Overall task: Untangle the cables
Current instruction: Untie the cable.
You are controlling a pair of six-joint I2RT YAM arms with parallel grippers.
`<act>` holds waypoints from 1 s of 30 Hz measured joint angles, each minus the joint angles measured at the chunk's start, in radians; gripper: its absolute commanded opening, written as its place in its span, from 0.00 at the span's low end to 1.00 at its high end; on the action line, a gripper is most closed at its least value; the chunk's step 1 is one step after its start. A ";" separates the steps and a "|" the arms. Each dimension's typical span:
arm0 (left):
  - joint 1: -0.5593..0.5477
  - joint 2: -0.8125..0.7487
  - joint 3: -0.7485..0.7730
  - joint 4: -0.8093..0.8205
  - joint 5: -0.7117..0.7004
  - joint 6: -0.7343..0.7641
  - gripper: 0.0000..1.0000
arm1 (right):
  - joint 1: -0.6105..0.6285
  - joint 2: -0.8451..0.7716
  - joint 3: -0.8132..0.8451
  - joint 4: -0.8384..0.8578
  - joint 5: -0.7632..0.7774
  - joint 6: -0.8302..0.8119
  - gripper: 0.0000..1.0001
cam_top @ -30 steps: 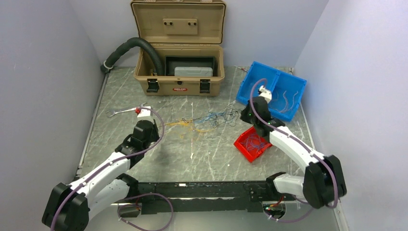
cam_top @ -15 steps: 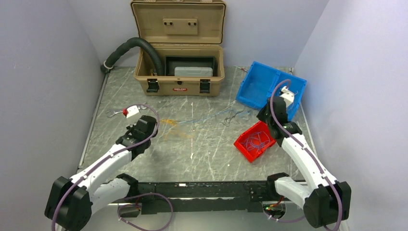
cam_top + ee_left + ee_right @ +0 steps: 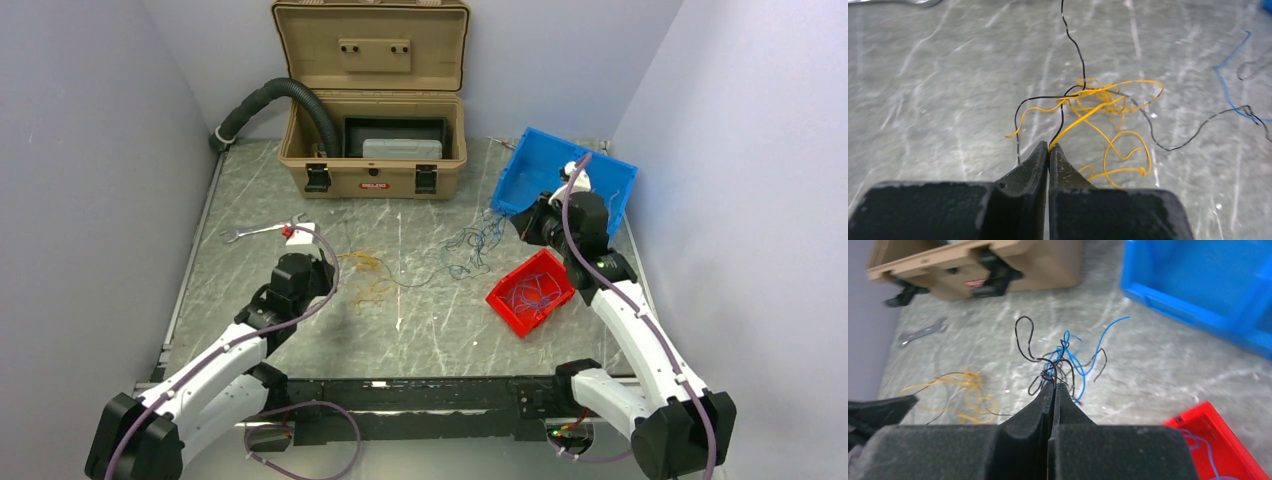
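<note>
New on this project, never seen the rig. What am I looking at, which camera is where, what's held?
Two white robot arms, left arm and right arm, are bolted at the near edge of a grey table. The wide picture comes from a fixed camera above and behind them; the other two come from wrist cameras, looking past each gripper's fingers. On the table: an open tan case, a blue bin, a red bin, a wrench. The left gripper is shut on a yellow-orange wire; the right gripper is shut on blue and black wires.

Robot lab cell — plain grey walls (image 3: 90, 150), marbled table (image 3: 420, 330), tan toolbox (image 3: 390, 172), blue bin (image 3: 530, 175)
</note>
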 measured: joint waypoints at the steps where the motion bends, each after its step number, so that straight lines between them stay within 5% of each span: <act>1: 0.000 -0.014 -0.013 0.027 0.041 0.019 0.11 | 0.004 0.006 0.019 -0.002 -0.033 -0.007 0.00; 8: -0.003 -0.032 -0.030 0.158 0.220 0.091 0.29 | 0.041 0.051 0.196 0.001 -0.214 -0.034 0.00; 14: -0.005 -0.066 -0.064 0.242 0.330 0.123 0.71 | 0.057 0.089 0.287 0.002 -0.298 -0.035 0.00; 17: -0.005 -0.097 -0.085 0.273 0.373 0.129 0.84 | 0.074 0.114 0.309 -0.008 -0.320 -0.035 0.00; 24: -0.009 -0.162 -0.143 0.374 0.473 0.137 0.99 | 0.163 0.185 0.396 -0.075 -0.329 -0.063 0.00; 30: -0.016 -0.166 -0.156 0.437 0.519 0.140 0.99 | 0.237 0.205 0.463 -0.118 -0.323 -0.087 0.00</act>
